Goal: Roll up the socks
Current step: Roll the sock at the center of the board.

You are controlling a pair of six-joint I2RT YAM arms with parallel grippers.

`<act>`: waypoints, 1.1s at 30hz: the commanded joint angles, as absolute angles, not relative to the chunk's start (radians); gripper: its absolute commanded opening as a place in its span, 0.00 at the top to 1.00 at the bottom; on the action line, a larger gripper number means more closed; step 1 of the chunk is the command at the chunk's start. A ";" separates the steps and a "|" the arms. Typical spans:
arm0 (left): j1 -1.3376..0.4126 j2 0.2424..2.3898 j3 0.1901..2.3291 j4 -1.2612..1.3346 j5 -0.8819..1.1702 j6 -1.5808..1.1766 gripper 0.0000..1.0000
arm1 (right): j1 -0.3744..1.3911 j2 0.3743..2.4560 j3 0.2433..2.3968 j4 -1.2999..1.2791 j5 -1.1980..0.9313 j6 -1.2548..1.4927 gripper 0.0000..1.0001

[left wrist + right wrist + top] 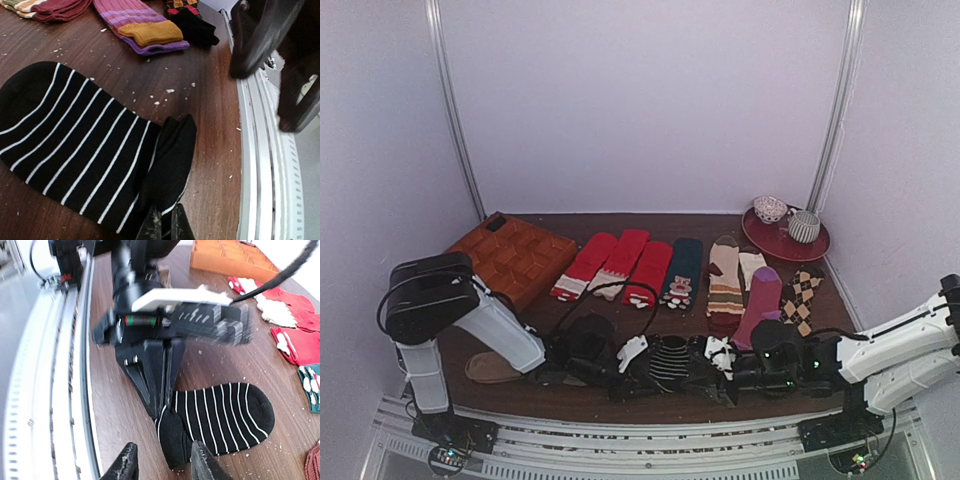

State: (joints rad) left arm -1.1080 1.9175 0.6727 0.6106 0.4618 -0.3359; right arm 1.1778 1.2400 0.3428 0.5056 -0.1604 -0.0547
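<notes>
The black striped sock (670, 362) lay flat near the front edge of the desk (210, 100), between the two arms, its cuff end folded over. The left pincer (164, 216) was pinched narrow on that fold. The right pincer (164, 450) stood wide, fingers either side of the same end.

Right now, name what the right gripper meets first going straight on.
Probably the folded end of the striped sock, just ahead of the right gripper, jaws open; the left gripper pinches it beyond.
</notes>
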 commanded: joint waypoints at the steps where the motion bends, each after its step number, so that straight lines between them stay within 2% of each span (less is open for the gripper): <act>1: -1.118 2.032 0.620 0.325 0.482 -0.374 1.00 | 1.234 1.317 0.344 0.554 -0.040 -0.151 0.63; 9: -1.115 2.048 0.614 0.333 0.491 -0.372 1.00 | 1.283 1.460 0.377 0.583 -0.016 -0.184 0.64; 16: -1.114 2.051 0.600 0.350 0.493 -0.373 1.00 | 1.284 1.498 0.377 0.628 0.079 -0.208 0.64; 23: -1.114 2.062 0.607 0.345 0.498 -0.361 1.00 | 1.282 1.568 0.394 0.643 0.069 -0.213 0.65; 28: -1.114 2.064 0.608 0.345 0.502 -0.357 1.00 | 1.282 1.628 0.407 0.613 0.039 -0.174 0.70; 31: -1.114 2.064 0.607 0.346 0.503 -0.352 1.00 | 1.281 1.643 0.416 0.590 0.050 -0.132 0.85; 33: -1.114 2.050 0.604 0.350 0.481 -0.346 1.00 | 1.277 1.636 0.422 0.539 0.047 -0.072 0.92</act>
